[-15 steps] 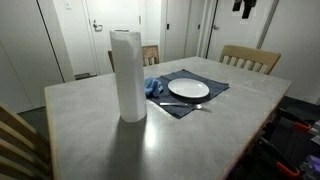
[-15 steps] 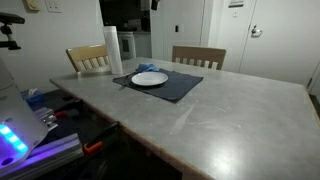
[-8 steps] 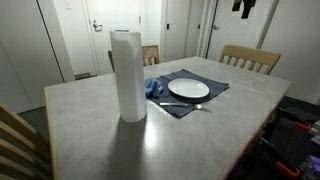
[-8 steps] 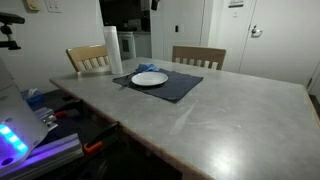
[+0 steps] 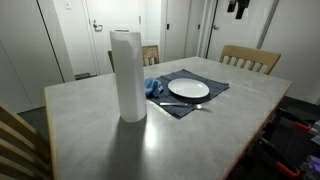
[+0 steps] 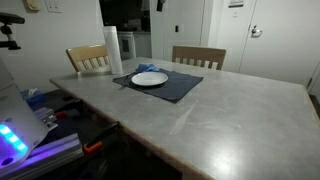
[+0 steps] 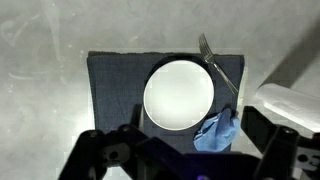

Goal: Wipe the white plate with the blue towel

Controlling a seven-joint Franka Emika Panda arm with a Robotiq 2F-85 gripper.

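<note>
High above table, gripper [image 7: 180, 150] hovering, jaws spreading fully wide, gripping nothing. White plate [image 7: 178, 95] sitting on dark placemat [image 7: 110, 90]; blue towel [image 7: 215, 132] lying bunched just beside plate's rim, near paper roll [image 7: 290, 105].

Tall paper roll [image 5: 127, 75] upright on grey table [image 5: 150, 145], nr dark placemat [image 7: 115, 95] w/ fork [image 7: 218, 66] lying on it.

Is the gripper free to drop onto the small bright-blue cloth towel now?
Probably yes. The open gripper hangs high above the table; the small bright-blue towel lies uncovered beside the round white plate, with the tall white paper roll standing aside.
</note>
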